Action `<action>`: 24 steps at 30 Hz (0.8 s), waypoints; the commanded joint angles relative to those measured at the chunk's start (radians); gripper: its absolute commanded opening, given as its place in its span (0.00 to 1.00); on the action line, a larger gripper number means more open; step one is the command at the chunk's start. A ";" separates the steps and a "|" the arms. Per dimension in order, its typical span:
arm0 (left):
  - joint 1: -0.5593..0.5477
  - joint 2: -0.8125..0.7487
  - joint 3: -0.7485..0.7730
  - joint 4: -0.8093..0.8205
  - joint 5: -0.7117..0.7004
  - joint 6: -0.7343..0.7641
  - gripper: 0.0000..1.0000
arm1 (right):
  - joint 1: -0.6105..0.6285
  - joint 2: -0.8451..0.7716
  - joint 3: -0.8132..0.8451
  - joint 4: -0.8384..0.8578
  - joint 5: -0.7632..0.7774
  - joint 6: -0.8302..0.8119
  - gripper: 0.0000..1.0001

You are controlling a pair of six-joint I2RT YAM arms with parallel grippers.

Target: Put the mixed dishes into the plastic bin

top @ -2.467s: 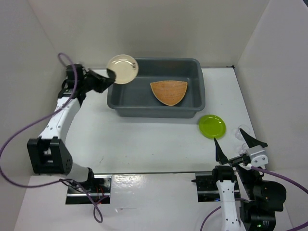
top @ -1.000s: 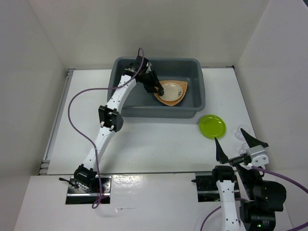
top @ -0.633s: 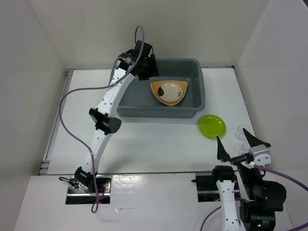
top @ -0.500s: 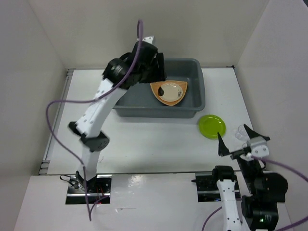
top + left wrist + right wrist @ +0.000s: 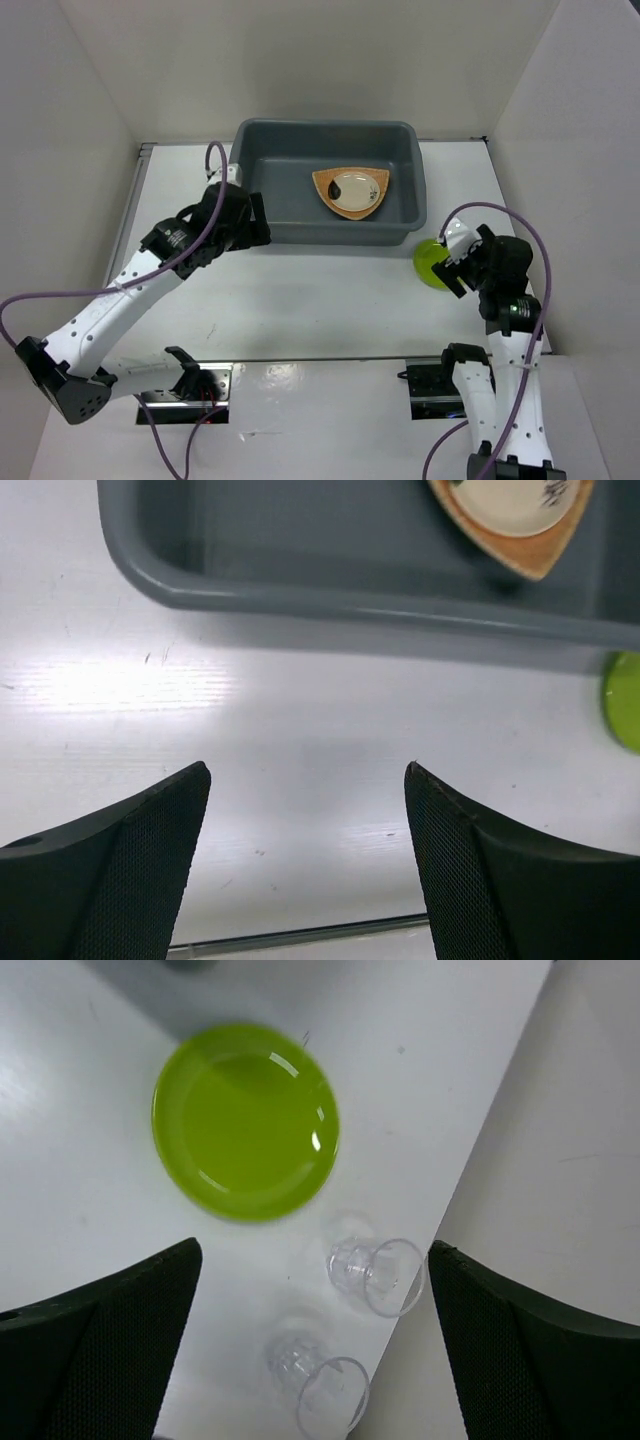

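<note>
Top external: the cream plate point(image 5: 352, 186) is sitting on the woven tray point(image 5: 328, 200) inside the plastic bin point(image 5: 325, 126), nested to save room.
Left wrist: your left gripper point(image 5: 306, 772) is hanging spread and empty, just outside the bin's near wall.
Right wrist: your right gripper point(image 5: 315, 1248) is hovering spread over the lime-green plate point(image 5: 245, 1120), likely your next pick, with two clear cups point(image 5: 378, 1275) just beside it.

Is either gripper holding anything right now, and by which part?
Nothing is held. The left gripper is open over the table near the bin; the right gripper is open above the green plate and cups, touching neither.
</note>
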 commanded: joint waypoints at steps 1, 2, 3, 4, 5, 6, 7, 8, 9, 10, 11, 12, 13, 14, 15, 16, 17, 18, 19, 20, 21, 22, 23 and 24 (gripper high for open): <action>0.006 -0.065 -0.002 0.031 -0.025 0.001 0.85 | 0.003 0.042 -0.062 0.008 0.034 -0.194 0.98; 0.006 -0.080 -0.011 0.015 -0.034 0.001 0.86 | 0.014 0.079 -0.072 0.008 0.043 -0.208 0.98; 0.006 -0.096 -0.011 -0.006 -0.060 0.001 0.86 | 0.025 0.097 -0.082 -0.001 0.043 -0.217 0.98; 0.006 -0.129 -0.011 -0.017 -0.072 0.001 0.86 | 0.025 0.129 -0.091 0.010 0.043 -0.217 0.98; 0.015 -0.146 -0.011 -0.029 -0.085 0.001 0.86 | 0.049 0.146 -0.091 0.010 0.043 -0.217 0.98; 0.015 -0.162 -0.025 -0.051 -0.109 0.001 0.86 | 0.061 0.165 -0.091 0.026 0.043 -0.217 0.98; 0.015 -0.192 -0.034 -0.060 -0.120 0.001 0.86 | 0.077 0.204 -0.091 0.052 0.057 -0.187 0.98; 0.026 -0.203 -0.043 -0.071 -0.132 0.001 0.90 | 0.116 0.230 -0.091 0.053 0.057 -0.173 0.98; 0.026 -0.221 -0.054 -0.092 -0.143 0.001 0.90 | 0.144 0.260 -0.100 0.053 0.071 -0.159 0.98; 0.035 -0.222 -0.080 -0.101 -0.157 0.012 0.90 | 0.176 0.327 -0.100 0.063 0.100 -0.117 0.98; 0.047 -0.235 -0.091 -0.120 -0.167 0.012 0.90 | 0.233 0.362 -0.109 0.080 0.114 -0.100 0.98; 0.047 -0.252 -0.117 -0.120 -0.168 0.012 0.90 | 0.242 0.398 -0.109 0.095 0.114 -0.099 0.98; 0.058 -0.261 -0.129 -0.133 -0.168 0.024 0.90 | 0.242 0.468 -0.094 0.109 0.126 -0.072 0.98; 0.069 -0.284 -0.140 -0.143 -0.177 0.034 0.91 | 0.252 0.499 -0.094 0.128 0.140 -0.055 0.98; 0.069 -0.297 -0.160 -0.143 -0.177 0.034 0.91 | 0.252 0.528 -0.083 0.151 0.149 -0.044 0.98; 0.078 -0.330 -0.169 -0.143 -0.187 0.034 0.93 | 0.271 0.574 -0.083 0.160 0.164 -0.032 0.98; 0.078 -0.350 -0.169 -0.143 -0.187 0.034 0.94 | 0.282 0.593 -0.083 0.174 0.173 -0.023 0.98; 0.078 -0.372 -0.180 -0.132 -0.187 0.034 0.96 | 0.293 0.605 -0.083 0.187 0.183 -0.012 0.98; 0.078 -0.413 -0.195 -0.132 -0.187 0.044 0.97 | 0.302 0.614 -0.092 0.221 0.192 0.009 0.98; 0.078 -0.432 -0.195 -0.123 -0.198 0.044 0.98 | 0.311 0.614 -0.092 0.241 0.203 0.019 0.98; 0.078 -0.450 -0.207 -0.123 -0.212 0.044 1.00 | 0.312 0.614 -0.105 0.260 0.203 0.019 0.98; 0.078 -0.477 -0.207 -0.123 -0.212 0.044 1.00 | 0.312 0.614 -0.115 0.286 0.215 0.031 0.98; 0.078 -0.488 -0.207 -0.123 -0.212 0.044 1.00 | 0.312 0.614 -0.115 0.296 0.215 0.031 0.98; 0.078 -0.498 -0.207 -0.123 -0.212 0.044 1.00 | 0.312 0.623 -0.126 0.306 0.226 0.031 0.98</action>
